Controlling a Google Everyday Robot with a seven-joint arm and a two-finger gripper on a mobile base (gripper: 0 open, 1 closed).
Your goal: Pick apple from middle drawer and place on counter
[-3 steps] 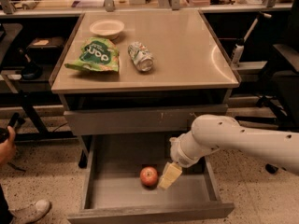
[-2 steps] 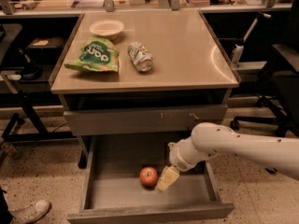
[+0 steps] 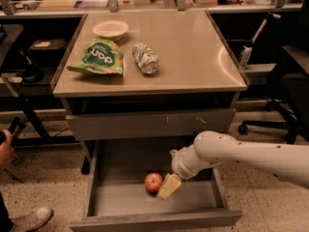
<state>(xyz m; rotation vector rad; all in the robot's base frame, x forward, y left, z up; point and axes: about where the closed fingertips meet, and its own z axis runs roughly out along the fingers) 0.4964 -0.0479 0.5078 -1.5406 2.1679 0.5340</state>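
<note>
The red-orange apple (image 3: 153, 182) lies on the bare grey floor of the open middle drawer (image 3: 120, 204), near its middle. My white arm reaches in from the right, and my gripper (image 3: 168, 186) hangs down inside the drawer, right beside the apple on its right side. One pale finger (image 3: 169, 185) shows next to the apple. The beige counter (image 3: 193, 52) is the top of the cabinet above the drawer.
On the counter lie a white bowl (image 3: 110, 29), a green chip bag (image 3: 98, 57) and a crushed can (image 3: 145, 58). A shut drawer front with scuff marks (image 3: 149, 123) sits above the open one. A person's hand (image 3: 6, 149) and shoe (image 3: 30, 219) are at left, an office chair (image 3: 285, 86) at right.
My arm has come slightly left and down, bringing the gripper closer to the apple. The apple has not moved.
</note>
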